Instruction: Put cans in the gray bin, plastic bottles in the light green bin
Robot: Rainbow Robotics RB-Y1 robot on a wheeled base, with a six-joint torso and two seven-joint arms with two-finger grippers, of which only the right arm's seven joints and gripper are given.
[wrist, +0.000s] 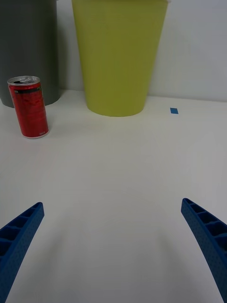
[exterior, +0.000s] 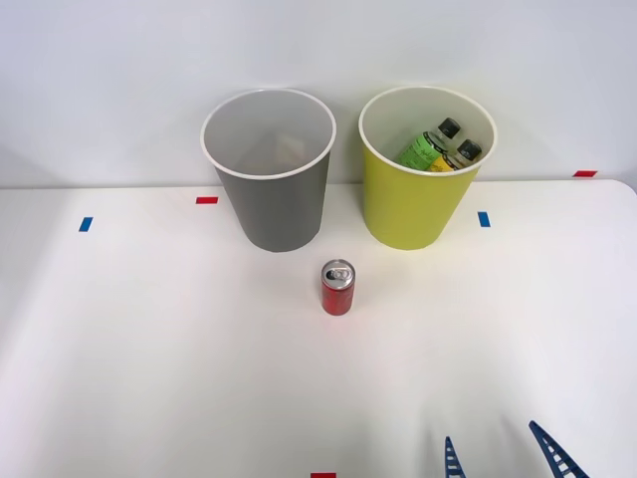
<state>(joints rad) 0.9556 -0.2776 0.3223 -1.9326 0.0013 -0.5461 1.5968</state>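
Two bottles (exterior: 438, 147) are held inside the light green bin (exterior: 413, 204); the can (exterior: 337, 288) is left upright on open surface (exterior: 149, 349), well apart from the spread tool (wrist: 113, 236).

A small red can (exterior: 337, 288) with a silver top and pull tab stands upright at the centre of the front view, just below the two bins. The gray bin (exterior: 271, 189), white-rimmed, stands upper centre-left. Beside it to the right stands the light green bin (exterior: 410, 204), holding two black-capped bottles: one green-labelled (exterior: 426, 149), one yellow-labelled (exterior: 456, 157), leaning inside.
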